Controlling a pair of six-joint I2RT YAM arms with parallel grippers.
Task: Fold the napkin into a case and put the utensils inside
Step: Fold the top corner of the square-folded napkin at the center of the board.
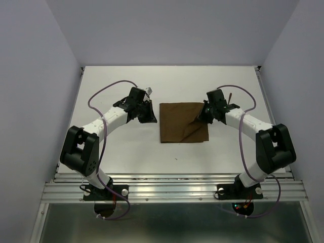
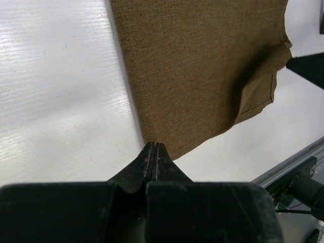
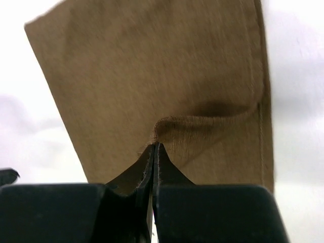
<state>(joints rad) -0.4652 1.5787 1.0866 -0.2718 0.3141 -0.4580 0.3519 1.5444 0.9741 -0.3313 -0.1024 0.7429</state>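
Note:
The dark brown napkin (image 1: 177, 124) lies as a flat, roughly square sheet at the table's middle. My right gripper (image 1: 200, 119) is shut on a small raised ridge of cloth (image 3: 172, 126) near the napkin's right edge; its tips (image 3: 156, 146) pinch the fabric. My left gripper (image 1: 153, 120) is shut, and its tips (image 2: 155, 145) hover in the air just left of the napkin (image 2: 202, 66). No cloth sits between them, and the sheet stays flat there. A slim brown stick (image 1: 231, 96) beyond the right wrist may be one of the utensils. No case shows.
White tabletop (image 1: 121, 152) surrounds the napkin on all sides. The metal rail (image 1: 172, 190) with both arm bases runs along the near edge. Grey walls close in the left, right and back. Cables loop above each forearm.

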